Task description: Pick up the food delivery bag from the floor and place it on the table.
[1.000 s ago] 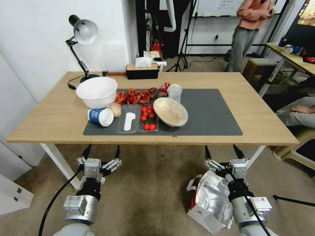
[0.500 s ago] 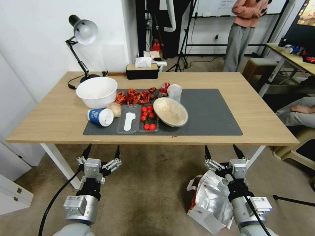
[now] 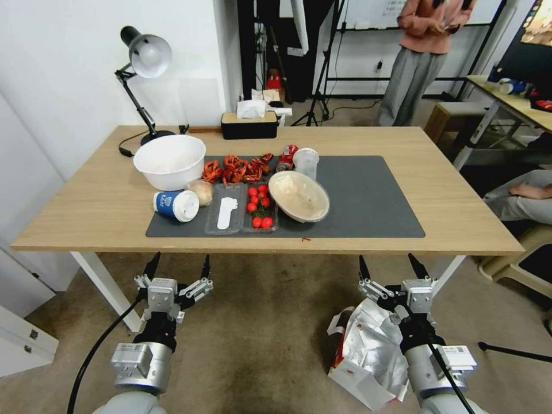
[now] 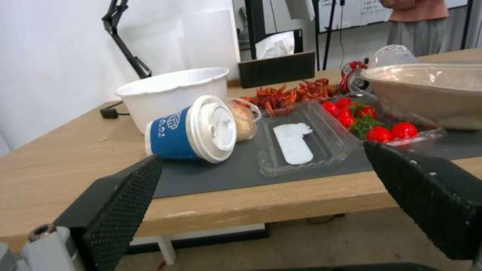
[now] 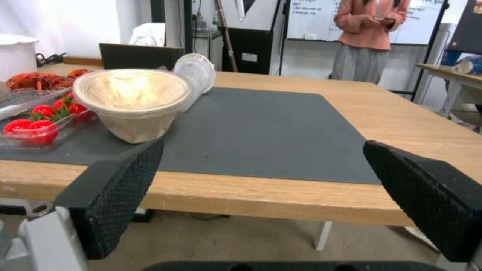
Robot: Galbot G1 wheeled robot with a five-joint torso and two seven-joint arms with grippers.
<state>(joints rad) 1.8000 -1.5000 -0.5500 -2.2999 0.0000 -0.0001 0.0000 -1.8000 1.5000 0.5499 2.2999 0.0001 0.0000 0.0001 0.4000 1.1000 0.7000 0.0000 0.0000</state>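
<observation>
The floor (image 3: pixel 264 333) is grey-brown carpet and extends under and in front of the table (image 3: pixel 86 213). The table is a wide light-wood top on white legs, standing directly ahead of the robot. A dark grey mat (image 3: pixel 368 195) covers the centre of the tabletop; its right half is bare.

The food delivery bag (image 3: pixel 368 351) lies tipped on the floor in front of the table, toward the table's right end. Its silver foil lining faces up, and one white handle shows at its left side. The bag is partly covered by the right arm in the head view.

A white bowl (image 3: pixel 169 161) sits at the mat's rear left corner. A beige bowl (image 3: pixel 299 196) stands near the mat's centre. A blue paper cup (image 3: pixel 175 205) lies on its side in front of the white bowl.

The left gripper (image 3: pixel 177 269) is held below the table's front edge, jaws spread wide, holding nothing. The right gripper (image 3: pixel 390 267) is held at the same height above the bag, jaws spread wide, holding nothing.
</observation>
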